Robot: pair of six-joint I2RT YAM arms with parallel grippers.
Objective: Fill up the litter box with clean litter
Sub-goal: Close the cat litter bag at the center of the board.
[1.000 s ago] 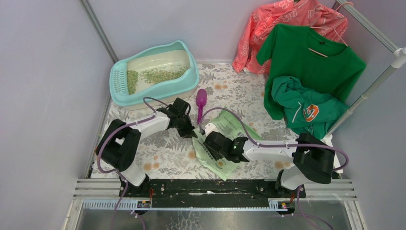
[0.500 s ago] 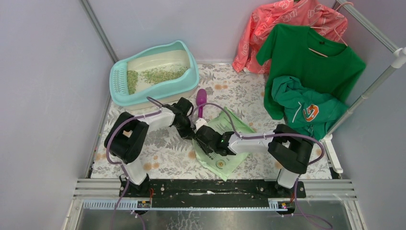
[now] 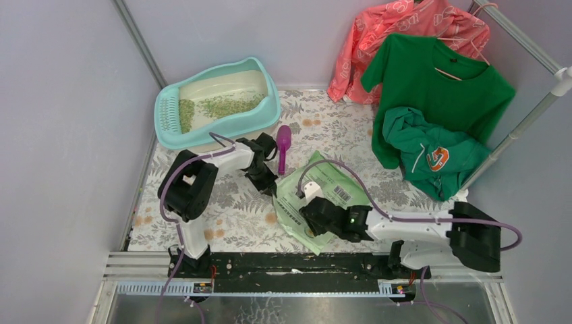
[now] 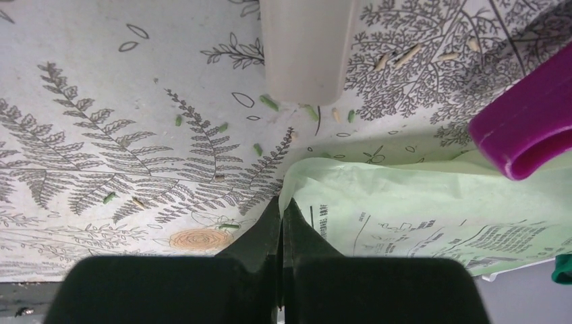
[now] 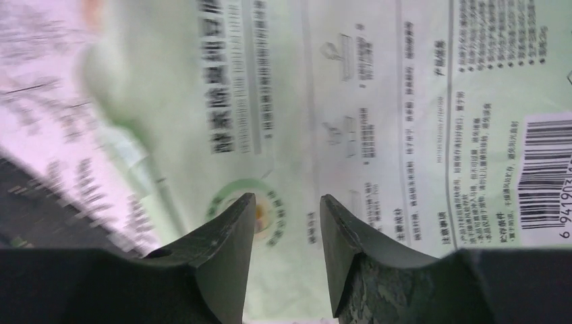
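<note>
While both arms reach over the middle of the worktop (image 3: 229,219), the litter box (image 3: 271,108) sits at the far left corner, raised back to the rear wall, slotted grate toward the left edge.
- Clean litter (image 3: 222,104): thin uneven layer across the cream basin, thickest by the grate. Part of the basin floor is bare.
- Stray pellets (image 4: 270,102) lie on the worktop near the bag's corner.
- Surface: pale sheet printed with grey ferns and small orange blossoms. A black rail runs along the near edge.
- Room: plain grey-lilac walls. Clothes rail (image 3: 519,128) at the far right corner carries a coral garment (image 3: 405,34), a green T-shirt (image 3: 432,81) and a green hoodie (image 3: 432,152) with an orange badge.
- Light green printed bag (image 3: 330,185) lies flat at mid-worktop, barcode up.
- Purple scoop (image 3: 283,145) lies between bag and litter box, just beside the bag's far corner.
- Left tool (image 3: 268,185): fingers pressed fully together, tips at the bag's left corner. The wrist view (image 4: 282,206) does not show whether any film is pinched between them.
- Right tool (image 3: 313,217): low over the near half of the bag, jaws parted about halfway, only printed film showing in the gap (image 5: 287,216), nothing gripped.
</note>
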